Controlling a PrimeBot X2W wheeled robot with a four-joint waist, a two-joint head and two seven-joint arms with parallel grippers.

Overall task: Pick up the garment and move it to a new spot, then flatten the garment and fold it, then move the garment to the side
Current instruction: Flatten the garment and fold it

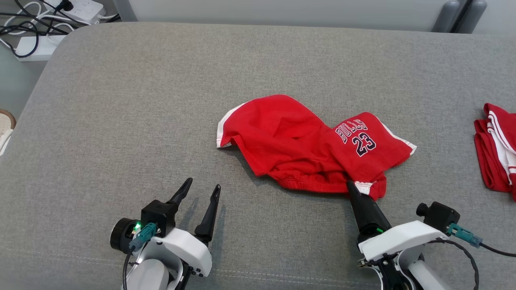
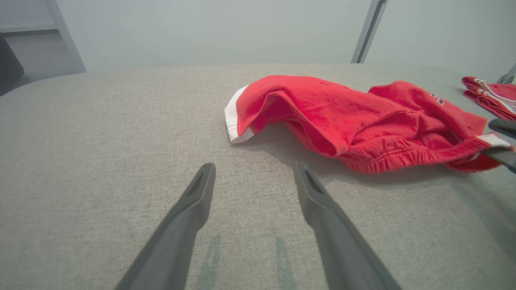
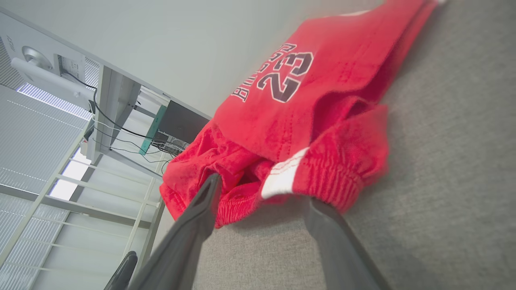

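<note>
Crumpled red cotton shorts (image 1: 290, 137) lie centrally on the grey fabric surface (image 1: 121, 100), long axis left-right. Right gripper (image 3: 262, 193) is nearer, fingers apart straddling the near waistband (image 3: 326, 181); left gripper (image 1: 203, 183) spread, empty, apart leftward.

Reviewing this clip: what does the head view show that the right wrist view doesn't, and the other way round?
Head view: the open left gripper, a second red garment with white stripes at the right edge, white power strips with cables beyond the far left corner. Right wrist view: a white-framed desk with dangling cables behind. Both: the crumpled red shorts printed BULLS 23 on the grey fabric surface, and the right gripper, jaws apart at their elastic waistband.
</note>
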